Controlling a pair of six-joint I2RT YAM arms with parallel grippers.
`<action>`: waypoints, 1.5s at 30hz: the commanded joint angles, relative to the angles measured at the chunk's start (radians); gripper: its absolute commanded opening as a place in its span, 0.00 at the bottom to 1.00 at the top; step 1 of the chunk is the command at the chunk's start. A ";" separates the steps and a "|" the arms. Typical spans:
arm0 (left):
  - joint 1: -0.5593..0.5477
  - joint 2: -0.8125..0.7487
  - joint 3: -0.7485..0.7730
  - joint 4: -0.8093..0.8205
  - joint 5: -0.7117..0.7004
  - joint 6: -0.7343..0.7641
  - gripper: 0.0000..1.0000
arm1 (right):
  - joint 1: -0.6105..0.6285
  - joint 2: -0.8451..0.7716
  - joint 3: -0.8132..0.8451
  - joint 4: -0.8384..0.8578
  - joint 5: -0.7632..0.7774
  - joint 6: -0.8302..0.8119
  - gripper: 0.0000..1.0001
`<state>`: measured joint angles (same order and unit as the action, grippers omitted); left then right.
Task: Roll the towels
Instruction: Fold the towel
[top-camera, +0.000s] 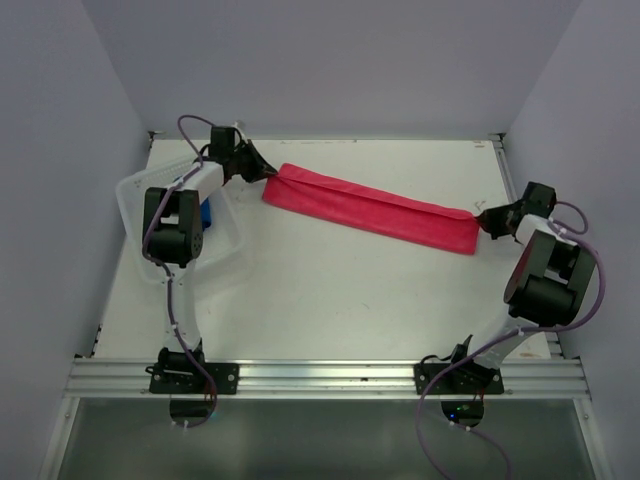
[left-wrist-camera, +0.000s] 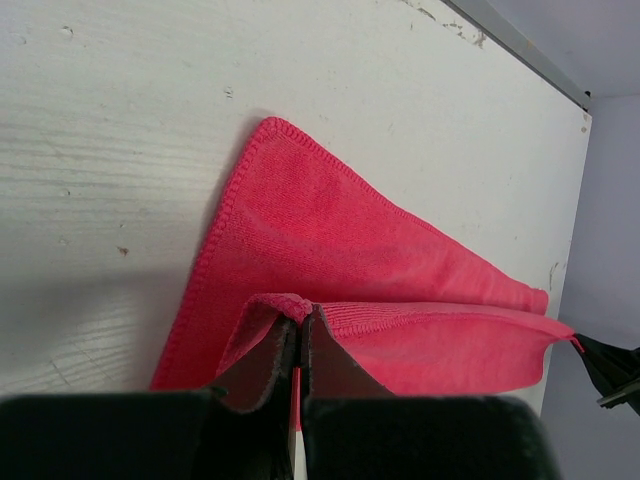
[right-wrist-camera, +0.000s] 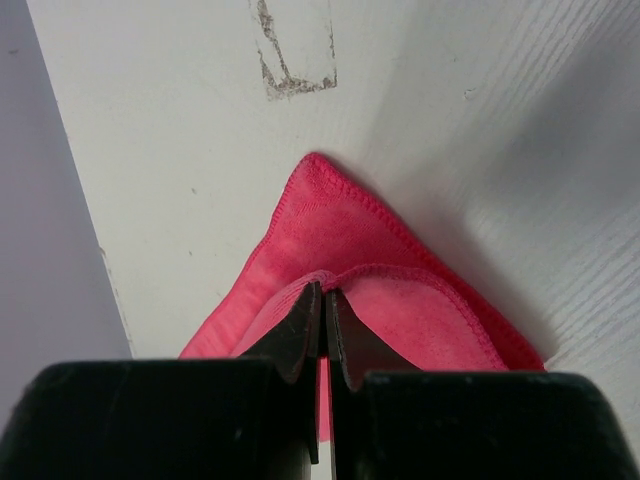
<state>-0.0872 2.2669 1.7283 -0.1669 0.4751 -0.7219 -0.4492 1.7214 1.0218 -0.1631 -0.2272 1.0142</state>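
Observation:
A pink-red towel (top-camera: 368, 208) lies folded into a long strip across the back of the table, slanting from far left down to the right. My left gripper (top-camera: 266, 172) is shut on its left end, pinching the upper layer's hem (left-wrist-camera: 290, 307) while the lower layer (left-wrist-camera: 300, 220) lies flat. At the other end my right gripper (top-camera: 482, 218) is shut on the towel's corner (right-wrist-camera: 330, 275), lifted a little off the lower layer (right-wrist-camera: 325, 215). A blue towel (top-camera: 205, 214) shows partly inside the basket, mostly hidden by the left arm.
A white slotted basket (top-camera: 135, 195) stands at the left edge under the left arm. The table's raised back rim (top-camera: 330, 138) and grey side walls close in the workspace. A scuffed patch (right-wrist-camera: 290, 70) marks the table surface near the right gripper.

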 joint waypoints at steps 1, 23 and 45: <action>0.009 0.013 0.043 0.013 -0.001 0.007 0.00 | 0.010 0.018 0.044 0.045 0.005 0.012 0.00; 0.009 0.019 0.053 0.018 -0.021 0.029 0.44 | 0.015 0.076 0.093 0.016 0.034 0.000 0.42; 0.004 0.009 0.083 -0.011 -0.058 0.157 0.49 | 0.044 -0.094 -0.006 -0.070 0.126 -0.241 0.44</action>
<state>-0.0856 2.2929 1.7515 -0.1764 0.4294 -0.6201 -0.4232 1.6958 1.0462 -0.2359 -0.1223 0.8326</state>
